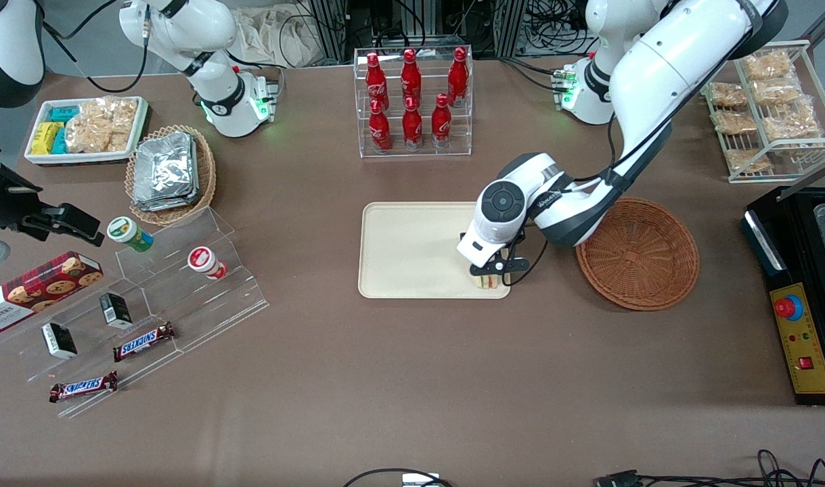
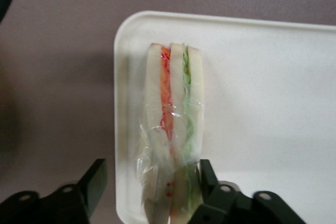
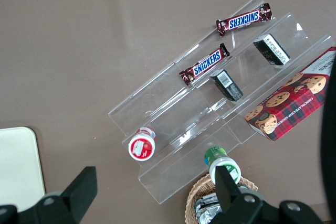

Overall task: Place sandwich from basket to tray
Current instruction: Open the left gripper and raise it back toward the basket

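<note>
Big tray (image 1: 405,250) lying flat, ready for food. Basket (image 1: 639,253) beside it, nothing inside. Gripper (image 1: 491,272) low over tray corner, jaws spread wide. Small sandwich (image 2: 173,124) resting there, let go, standing on edge.

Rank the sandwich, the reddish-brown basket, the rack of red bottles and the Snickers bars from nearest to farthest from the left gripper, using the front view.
From the gripper:
1. Sandwich, between its open jaws on the tray.
2. Basket, beside the tray.
3. Bottle rack, farther from the camera.
4. Snickers bars, toward the parked arm's end.
</note>
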You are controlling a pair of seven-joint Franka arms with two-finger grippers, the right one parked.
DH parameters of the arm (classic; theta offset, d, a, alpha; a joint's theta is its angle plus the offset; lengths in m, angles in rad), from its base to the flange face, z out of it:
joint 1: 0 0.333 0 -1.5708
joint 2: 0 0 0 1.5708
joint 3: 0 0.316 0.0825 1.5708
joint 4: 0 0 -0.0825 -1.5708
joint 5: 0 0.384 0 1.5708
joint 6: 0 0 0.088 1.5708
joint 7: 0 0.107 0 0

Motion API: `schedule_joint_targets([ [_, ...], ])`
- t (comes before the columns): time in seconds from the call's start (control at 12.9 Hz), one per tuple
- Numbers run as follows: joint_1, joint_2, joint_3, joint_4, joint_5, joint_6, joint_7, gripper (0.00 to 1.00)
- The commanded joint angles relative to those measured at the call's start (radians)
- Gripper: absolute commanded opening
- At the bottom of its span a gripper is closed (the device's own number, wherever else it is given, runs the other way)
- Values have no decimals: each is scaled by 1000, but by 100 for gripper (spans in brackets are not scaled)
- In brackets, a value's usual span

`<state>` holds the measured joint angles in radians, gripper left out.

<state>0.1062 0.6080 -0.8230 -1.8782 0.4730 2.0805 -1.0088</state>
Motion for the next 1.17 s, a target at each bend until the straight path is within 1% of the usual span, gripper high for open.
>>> schedule_joint_targets([
  [0.0,12,-111,-54,23,-4,-81,-22,100],
  [0.16,3,-171,-68,144,-87,-234,-4,100],
  [0.31,1,-227,-67,299,-146,-400,56,100],
  [0.39,1,-258,-53,360,-175,-466,102,100],
  [0.47,3,-284,-26,398,-180,-549,169,100],
  [0.54,-2,-331,29,418,-189,-606,253,100],
  [0.62,-17,-385,107,419,-223,-623,341,100],
  [0.7,-40,-454,228,410,-290,-623,410,100],
  [0.78,-92,-499,377,397,-368,-623,480,100],
  [0.86,-129,-540,504,377,-420,-617,556,100],
  [0.93,-147,-583,598,326,-448,-591,623,100],
  [1.01,-151,-641,681,254,-492,-523,671,100],
  [1.09,-154,-693,735,167,-507,-451,728,100],
])
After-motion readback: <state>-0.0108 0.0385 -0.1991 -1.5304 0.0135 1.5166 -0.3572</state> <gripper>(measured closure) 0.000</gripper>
